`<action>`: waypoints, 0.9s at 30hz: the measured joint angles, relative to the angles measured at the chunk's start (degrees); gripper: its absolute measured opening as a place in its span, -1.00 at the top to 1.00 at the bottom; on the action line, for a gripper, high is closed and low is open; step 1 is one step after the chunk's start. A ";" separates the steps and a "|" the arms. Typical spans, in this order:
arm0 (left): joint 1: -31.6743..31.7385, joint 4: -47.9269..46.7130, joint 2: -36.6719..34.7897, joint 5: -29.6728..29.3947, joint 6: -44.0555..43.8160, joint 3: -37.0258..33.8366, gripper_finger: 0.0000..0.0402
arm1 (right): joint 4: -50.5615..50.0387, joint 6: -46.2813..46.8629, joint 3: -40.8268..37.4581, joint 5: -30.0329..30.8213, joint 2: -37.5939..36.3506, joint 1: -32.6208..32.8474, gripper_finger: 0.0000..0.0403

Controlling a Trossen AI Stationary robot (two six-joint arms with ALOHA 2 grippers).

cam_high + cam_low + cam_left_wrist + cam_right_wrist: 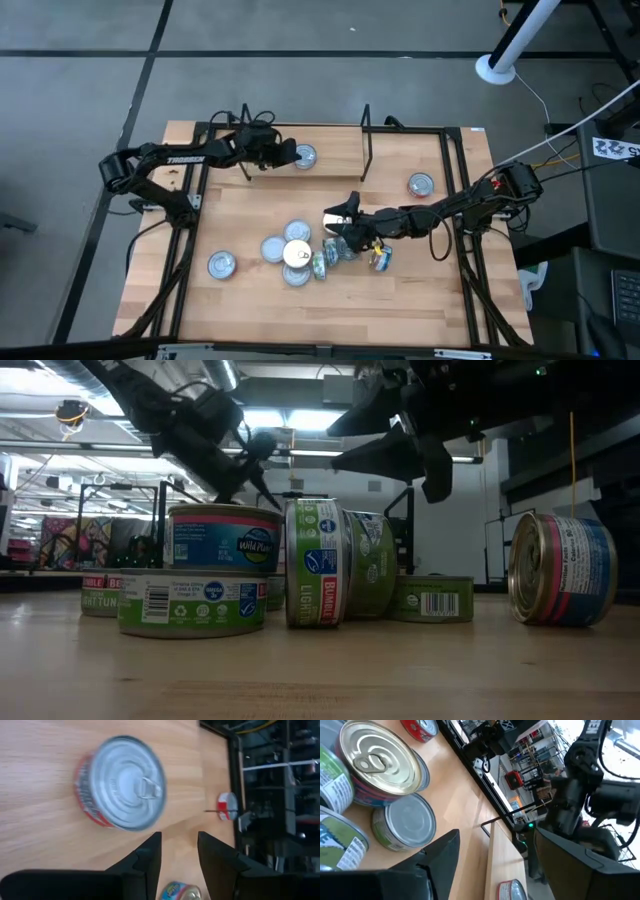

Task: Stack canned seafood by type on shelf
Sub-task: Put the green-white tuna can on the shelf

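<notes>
While the left gripper (290,154) is hovering at the back of the table with its fingers (145,862) standing a little apart and gripping nothing, a red-labelled tin (305,156) is sitting flat on the wood just in front of the fingertips, silver lid and pull tab facing up, clear of both fingers in the left wrist view. That tin is lying on the shelf (366,150), whose thin black wire uprights are rising from the light wooden base along the far edge. Farther right, near the black frame rail (464,190), another red-labelled tin (421,184) is resting alone. The right gripper (338,222) is reaching in toward the middle of the table, its fingers spread wide and empty, poised just above and beside the cluster of tins (300,252). In that cluster a gold-lidded tin (380,762) is sitting on top of others, a green-labelled tin (405,825) is lying flat next to it, and in the low view one green tin (318,563) is standing on its edge among the flat ones. A blue-and-red tin (562,568) is lying on its side at the right edge of the group, and a single silver-lidded tin (221,264) is sitting apart toward the left front of the table (400,300).
</notes>
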 joint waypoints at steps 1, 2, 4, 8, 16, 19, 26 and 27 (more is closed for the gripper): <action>-0.48 -0.02 -0.48 0.00 0.36 0.00 0.40 | 0.01 0.05 0.00 0.00 0.00 0.00 -0.27; -0.94 -0.07 -0.84 -0.02 0.51 0.00 0.39 | 0.02 0.17 0.00 0.00 0.00 0.00 -0.27; -2.01 -0.04 -1.62 0.00 0.60 0.00 0.39 | 0.04 1.40 0.00 0.00 0.00 0.00 -0.27; -4.43 -0.09 -2.38 0.00 2.35 0.00 0.40 | 0.10 5.76 0.00 0.52 -0.05 0.00 -0.27; -10.33 -0.09 -2.66 -0.01 12.56 0.00 0.39 | -0.34 20.21 -0.02 1.05 -3.14 0.00 -0.27; -12.65 -0.07 -2.66 0.00 16.52 0.00 0.39 | -0.88 27.15 -0.02 1.03 -4.86 0.00 -0.27; -16.41 -0.09 -2.66 -0.41 23.35 0.00 0.39 | -4.19 49.43 -0.02 1.04 -8.00 0.00 -0.27; -16.80 -0.09 -2.66 -0.46 24.28 0.00 0.39 | -4.85 52.58 -0.02 1.02 -8.32 0.00 -0.27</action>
